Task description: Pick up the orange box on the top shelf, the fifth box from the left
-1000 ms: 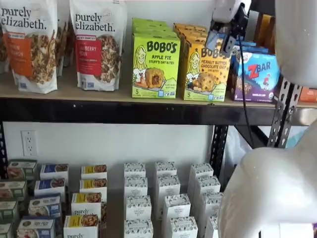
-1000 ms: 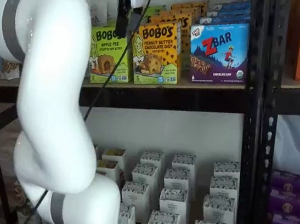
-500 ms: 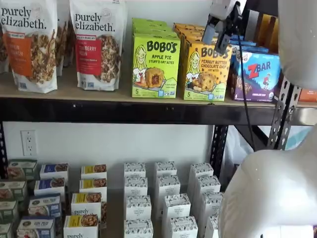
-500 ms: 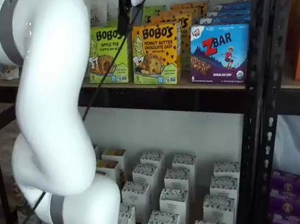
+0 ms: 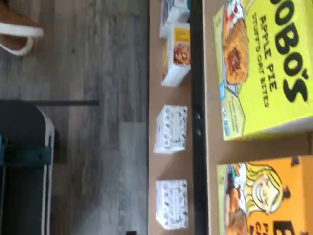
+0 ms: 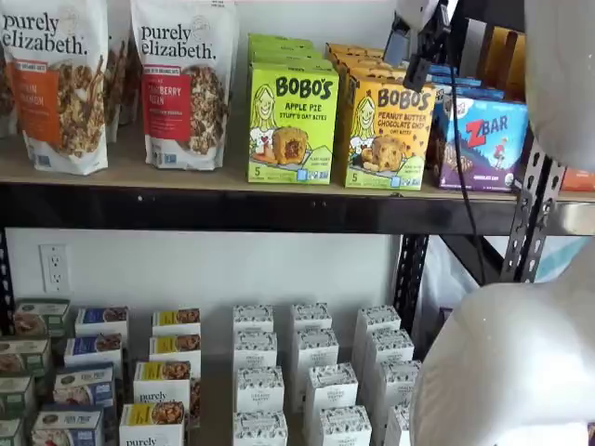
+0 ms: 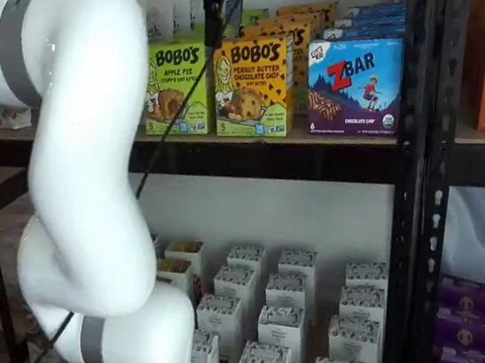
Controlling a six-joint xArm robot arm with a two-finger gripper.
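The orange box stands upright at the front of its row on the top shelf, between a lime-green box and a blue one. It shows in both shelf views, and the orange box has more orange boxes behind it. My gripper hangs in front of the box's upper right corner, open, with a gap between its two fingers and nothing in them. In a shelf view the gripper shows side-on as one black finger, just left of the box's top. The wrist view shows part of the orange box beside the shelf's black beam.
A lime-green Apple Pie box stands left of the orange one and a ZBar box right of it. Granola bags fill the shelf's left part. Small white boxes stand on the lower shelf. My white arm fills the foreground.
The gripper has moved a little at about the same height, still near the orange box's top edge. Its fingers stay apart. No box has moved.
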